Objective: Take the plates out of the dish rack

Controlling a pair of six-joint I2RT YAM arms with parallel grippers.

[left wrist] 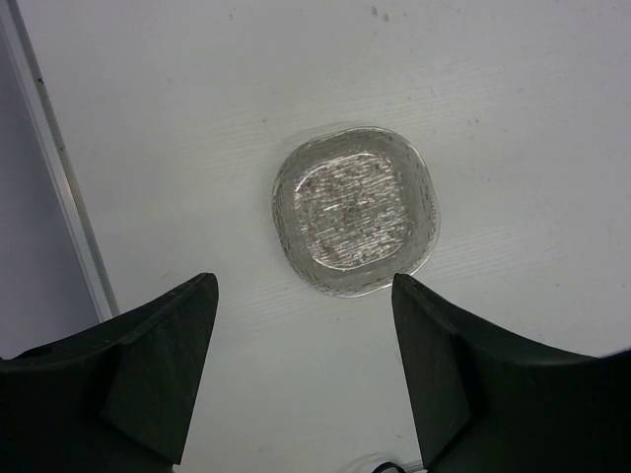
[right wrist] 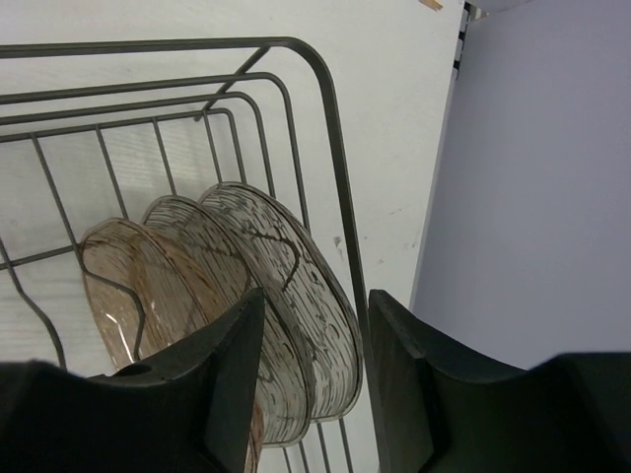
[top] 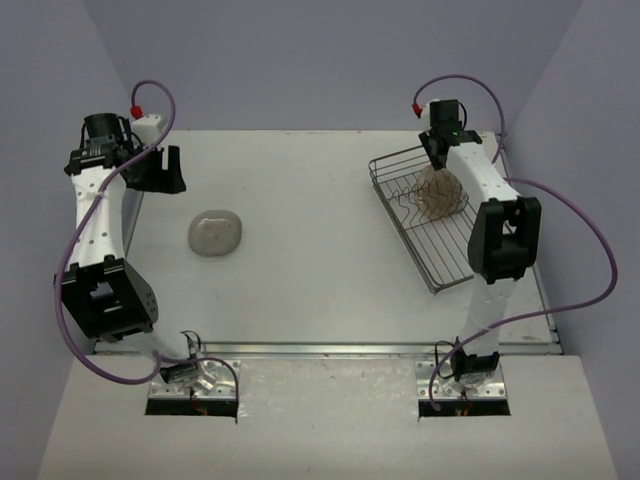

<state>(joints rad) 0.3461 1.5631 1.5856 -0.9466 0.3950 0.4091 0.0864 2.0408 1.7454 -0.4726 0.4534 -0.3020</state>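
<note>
Table (top: 320, 190): white, matt, faintly streaked; a metal strip (top: 330, 348) runs along its near edge, and a speckled grey board (top: 330, 430) in front carries the arm bases
Walls (top: 330, 60): plain lilac, closing off the back and both sides
Rack (top: 445, 255): on the far right part of the table, set askew to its edges; in the right wrist view its rim runs close to the table's right edge and the right wall
Racked plates (right wrist: 296, 286): three, standing on edge side by side among the prongs; the leftmost is amber, the others clearer
Flat plate (left wrist: 355, 209): lies flat on the left half of the table, well apart from the rack, with bare surface all round it
Left gripper (left wrist: 301, 296): hangs above the flat plate, jaws wide apart, nothing held
Right gripper (right wrist: 315, 305): low over the rack, jaws partly apart astride the rim of the outermost plate; I cannot tell whether they touch it
Cables (top: 590, 260): purple, looping off each arm
</note>
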